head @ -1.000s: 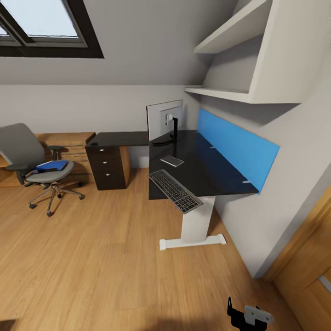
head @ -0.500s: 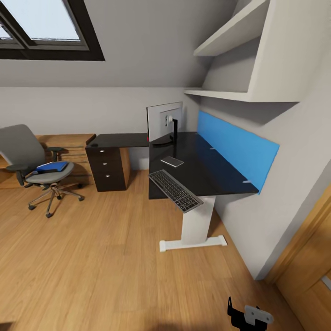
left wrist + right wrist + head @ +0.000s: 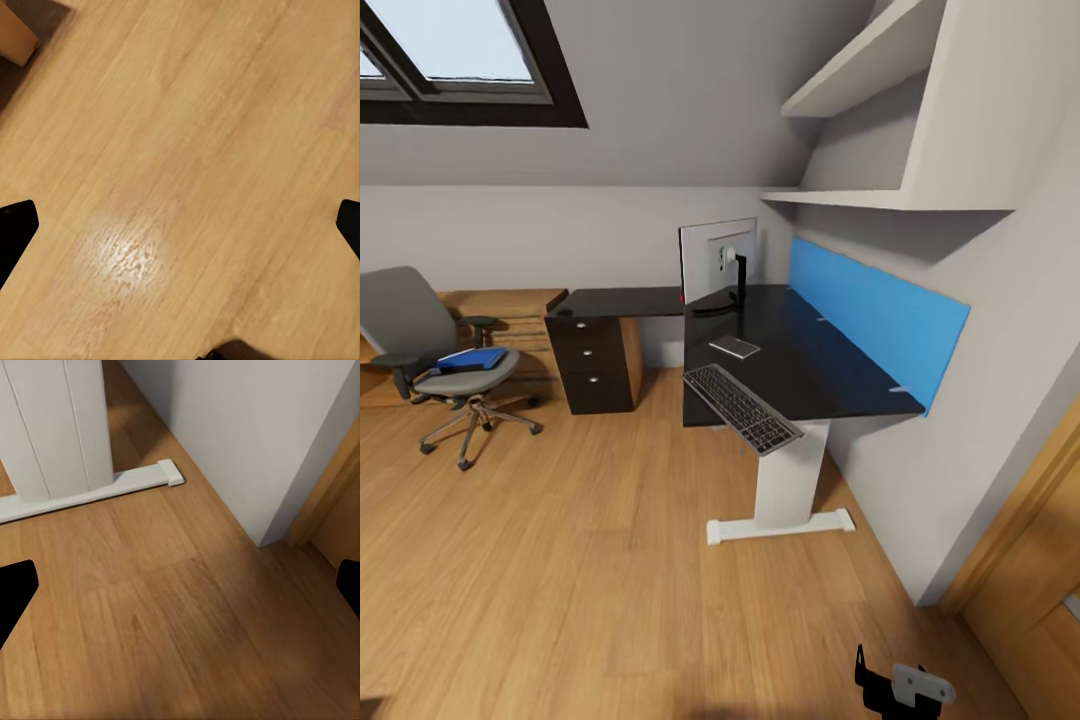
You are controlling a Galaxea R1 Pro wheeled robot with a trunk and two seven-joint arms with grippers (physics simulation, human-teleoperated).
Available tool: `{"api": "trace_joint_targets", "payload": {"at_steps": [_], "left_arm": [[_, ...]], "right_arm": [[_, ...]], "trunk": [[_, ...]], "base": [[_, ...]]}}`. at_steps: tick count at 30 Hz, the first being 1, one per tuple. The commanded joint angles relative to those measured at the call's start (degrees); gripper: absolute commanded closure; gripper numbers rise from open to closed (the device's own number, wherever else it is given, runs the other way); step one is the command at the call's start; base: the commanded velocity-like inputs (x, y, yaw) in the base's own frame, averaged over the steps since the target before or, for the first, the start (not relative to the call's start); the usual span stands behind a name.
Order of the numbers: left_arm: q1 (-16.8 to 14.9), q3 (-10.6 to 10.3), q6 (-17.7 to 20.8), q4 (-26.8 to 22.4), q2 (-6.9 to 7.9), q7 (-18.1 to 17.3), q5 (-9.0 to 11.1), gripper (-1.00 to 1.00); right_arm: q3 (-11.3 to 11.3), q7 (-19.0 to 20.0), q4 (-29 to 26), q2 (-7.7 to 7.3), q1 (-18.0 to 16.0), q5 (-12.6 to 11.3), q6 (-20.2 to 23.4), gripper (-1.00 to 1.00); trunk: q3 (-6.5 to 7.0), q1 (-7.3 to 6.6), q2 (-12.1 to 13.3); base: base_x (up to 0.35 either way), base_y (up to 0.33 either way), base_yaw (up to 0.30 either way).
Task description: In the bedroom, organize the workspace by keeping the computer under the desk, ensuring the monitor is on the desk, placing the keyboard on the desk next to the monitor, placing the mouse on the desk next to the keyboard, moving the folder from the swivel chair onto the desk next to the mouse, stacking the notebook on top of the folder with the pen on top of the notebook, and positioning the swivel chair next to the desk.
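Wood flooring runs from the robot to the desk [image 3: 800, 370]; the blue folder [image 3: 470, 359] lies flat on the swivel chair [image 3: 440, 355], off at ten o'clock and nearer the left arm. Both grippers (left gripper [image 3: 180, 229], right gripper [image 3: 180, 589]) hang spread wide over bare boards, holding nothing.

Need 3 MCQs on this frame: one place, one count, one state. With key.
1. Where is the folder?
A. on the chair seat
B. on the desk
C. on the floor

2. How many knobs show on the drawer unit?
A. one
B. three
C. five

3. How does the keyboard lie?
A. flat in the middle of the desk
B. overhanging the desk's front edge
C. on the floor

Key: 1 A, blue folder rests on the chair seat. 2 B, three silver knobs in a column. 3 B, its near end juts past the edge of the desk.
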Motion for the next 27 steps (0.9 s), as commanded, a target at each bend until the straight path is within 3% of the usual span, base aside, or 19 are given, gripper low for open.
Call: {"api": "trace_joint_targets", "payload": {"at_steps": [1, 4, 5, 11, 14, 16, 17, 19, 23, 24, 26, 27], "left_arm": [[0.0, -0.1, -0.3, 0.0, -0.03, 0.1, 0.6, -1.00], [0.0, -0.2, -0.2, 0.0, -0.56, 0.0, 0.6, -1.00], [0.0, -0.4, -0.1, -0.1, -1.37, 0.0, 0.6, -1.00], [0.0, -0.5, 0.4, -1.6, -1.89, -0.2, 0.6, -1.00], [-0.1, -0.7, 3.1, -4.7, -2.62, -0.1, 0.6, -1.00], [-0.1, -0.8, 7.7, -8.6, -3.12, -0.1, 0.6, -1.00], [-0.1, -1.0, 13.6, -13.6, -3.57, 0.0, 0.6, -1.00], [-0.1, -1.4, 19.8, -19.8, -4.01, 0.0, 0.6, -1.00], [-0.1, -2.0, 27.8, -28.5, -4.49, 0.2, 0.7, -1.00], [-0.2, -2.3, 31.5, -32.7, -4.95, 0.3, 0.7, -1.00], [-0.4, -3.0, 34.8, -36.9, -5.79, 0.4, 0.7, -1.00], [-0.5, -3.5, 36.3, -39.0, -6.33, 0.4, 0.7, -1.00]], "right_arm": [[0.5, -0.3, -0.1, -0.03, 0.0, -0.3, -0.2, -1.00], [0.5, -0.3, -0.3, -0.04, -0.1, -0.3, -0.7, -1.00], [0.4, -0.3, -0.6, -0.06, 0.0, -0.3, -2.4, -1.00], [0.2, -0.6, -5.3, -0.23, -0.2, -0.5, -2.9, -1.00], [0.1, -0.7, -8.9, -0.27, -0.3, -1.1, -0.3, -1.00], [0.0, -0.5, -11.5, -0.39, -0.6, -2.3, 4.0, -1.00], [0.0, -0.2, -14.2, -0.54, -1.6, -4.1, 9.5, -1.00], [0.0, 0.7, -17.3, -0.83, -3.2, -6.7, 14.9, -1.00], [-0.1, 2.4, -21.8, -1.43, -5.3, -11.4, 21.4, -1.00], [-0.1, 3.1, -24.2, -1.71, -6.0, -14.3, 24.5, -1.00], [-0.2, 3.5, -27.2, -1.93, -6.5, -17.4, 27.8, -1.00], [-0.4, 3.8, -30.6, -2.07, -6.8, -20.6, 31.2, -1.00]], "trunk": [[-0.24, 0.22, -0.4], [-0.78, 0.88, -1.6], [-0.96, 1.10, -2.0], [-2.03, 2.42, -4.5], [-2.57, 3.08, -5.7], [-2.93, 3.52, -6.5], [-3.11, 3.74, -6.9], [-3.47, 4.17, -7.7], [-4.19, 5.05, -9.3], [-4.37, 5.27, -9.7], [-4.73, 5.71, -10.5], [-4.90, 5.93, -10.9]], "base": [[0.000, 0.000, 0.000], [0.000, 0.000, 0.000], [0.000, 0.000, 0.000], [0.000, 0.000, 0.000], [0.000, 0.000, 0.000], [0.000, 0.000, 0.000], [0.000, 0.000, 0.000], [0.000, 0.000, 0.000], [0.000, 0.000, 0.000], [0.000, 0.000, 0.000], [0.000, 0.000, 0.000], [0.000, 0.000, 0.000]]}}
